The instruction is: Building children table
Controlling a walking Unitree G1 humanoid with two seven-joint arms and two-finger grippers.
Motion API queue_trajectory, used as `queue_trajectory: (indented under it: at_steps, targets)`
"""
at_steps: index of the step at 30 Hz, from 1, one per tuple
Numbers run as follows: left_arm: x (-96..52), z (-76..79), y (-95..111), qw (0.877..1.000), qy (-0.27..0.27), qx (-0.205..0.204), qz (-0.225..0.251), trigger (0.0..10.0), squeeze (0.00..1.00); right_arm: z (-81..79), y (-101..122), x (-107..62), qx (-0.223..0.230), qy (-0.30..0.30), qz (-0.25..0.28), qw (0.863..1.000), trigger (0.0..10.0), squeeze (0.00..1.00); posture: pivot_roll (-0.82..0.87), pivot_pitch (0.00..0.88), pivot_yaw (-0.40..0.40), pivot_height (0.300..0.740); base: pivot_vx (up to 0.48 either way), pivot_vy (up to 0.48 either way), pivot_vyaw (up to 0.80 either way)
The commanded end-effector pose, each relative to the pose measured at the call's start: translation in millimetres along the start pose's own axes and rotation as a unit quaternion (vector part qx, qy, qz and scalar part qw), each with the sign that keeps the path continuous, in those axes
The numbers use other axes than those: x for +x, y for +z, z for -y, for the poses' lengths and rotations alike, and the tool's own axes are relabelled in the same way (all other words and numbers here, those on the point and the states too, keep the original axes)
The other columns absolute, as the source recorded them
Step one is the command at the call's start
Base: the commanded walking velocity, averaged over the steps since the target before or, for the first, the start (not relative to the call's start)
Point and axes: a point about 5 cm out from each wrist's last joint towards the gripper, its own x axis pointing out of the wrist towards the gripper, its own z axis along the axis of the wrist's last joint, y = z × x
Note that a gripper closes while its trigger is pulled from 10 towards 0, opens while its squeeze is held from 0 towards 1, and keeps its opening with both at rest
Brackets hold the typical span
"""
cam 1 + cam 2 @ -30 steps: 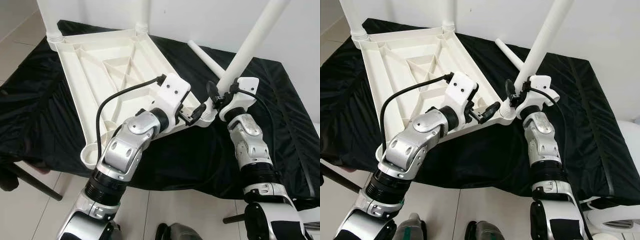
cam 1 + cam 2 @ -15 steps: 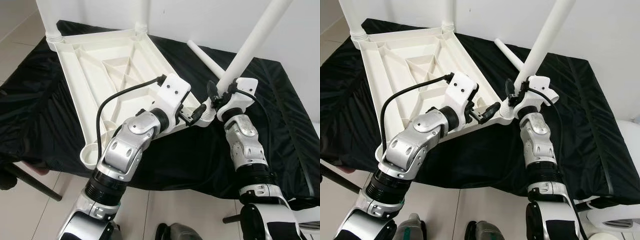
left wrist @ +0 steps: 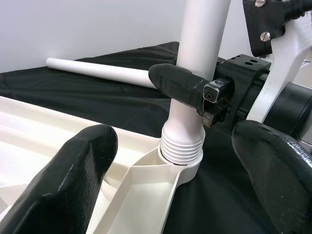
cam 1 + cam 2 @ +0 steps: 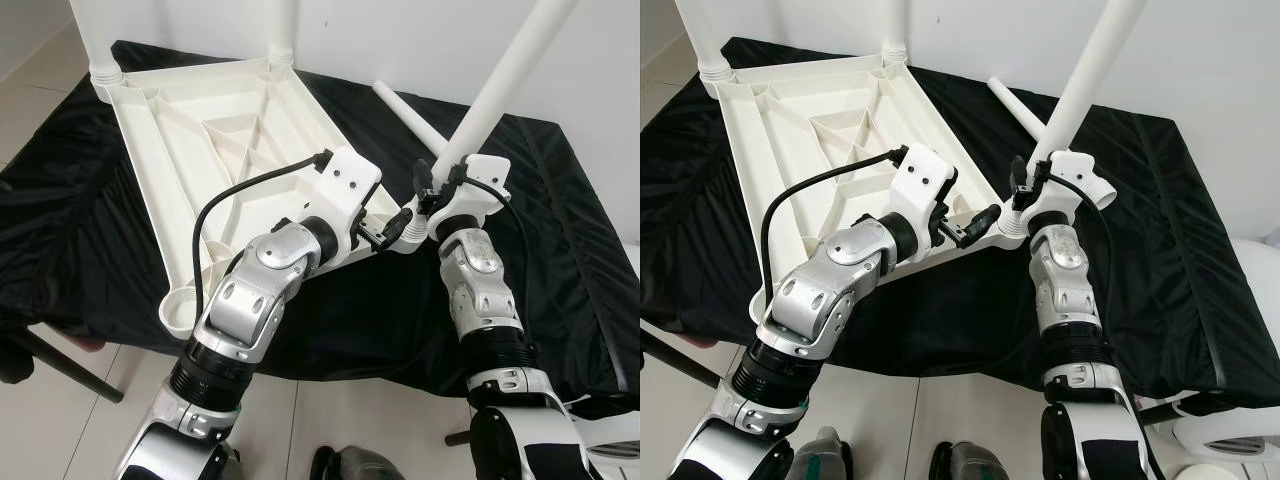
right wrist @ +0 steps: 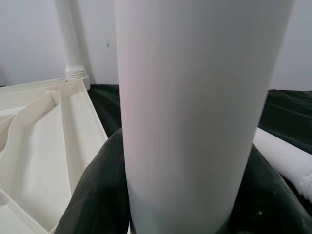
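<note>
Left eye view: the upturned white plastic tabletop [image 4: 215, 150] with moulded ribs is lying on the black-draped bench [image 4: 560, 230]. The long white plastic leg tube [image 4: 500, 85] is standing tilted in the tabletop's corner socket nearest the robot's right arm, and the right pincer [image 4: 437, 182] is closing around it just above that socket. The left pincer [image 4: 392, 226] is hovering just beside the same corner. Compared with a second ago, the right wrist is more turned.

Right eye view: a spare white tube [image 4: 1025, 115] is lying on the cloth behind the socket.

Left wrist view: the left pincer's fingers [image 3: 73, 180] are spreading wide, holding nothing; the leg's ribbed end [image 3: 181, 146] is entering the socket.

Right wrist view: both pads are pressing the tube.

Judgement: the tube is probably light, stiff and smooth, so a low grip is limiting slip and leverage.
</note>
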Motion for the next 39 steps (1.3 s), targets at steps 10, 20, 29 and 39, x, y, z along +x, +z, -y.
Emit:
queue_trajectory:
  at_steps: [10, 20, 29, 39]
  targets:
    - [0.9, -0.2, 2.6, 1.0, 0.016, 0.004, 0.002, 10.0, 0.0, 13.8, -30.8, -15.5, -0.021, -0.09, -0.06, 0.994, 10.0, 0.0, 0.08, 0.077, -0.105, 0.74, 0.0, 0.0, 0.0]
    - [0.0, -1.0, 3.3, 1.0, 0.017, 0.004, 0.003, 10.0, 0.0, 9.2, -29.1, -17.0, -0.03, -0.119, -0.049, 0.991, 10.0, 0.0, 0.09, 0.076, -0.103, 0.74, 0.0, 0.0, 0.0]
    - [-0.6, -1.0, 3.3, 1.0, 0.016, 0.004, 0.002, 10.0, 0.0, 9.5, -29.8, -18.7, -0.031, -0.147, -0.048, 0.988, 10.0, 0.0, 0.09, 0.076, -0.1, 0.74, 0.0, 0.0, 0.0]
    - [-1.2, 0.4, 3.6, 1.0, 0.014, 0.003, 0.002, 10.0, 0.0, 18.1, -30.3, -20.8, -0.048, -0.219, -0.048, 0.973, 10.0, 0.0, 0.09, 0.086, -0.092, 0.74, 0.0, 0.0, 0.0]
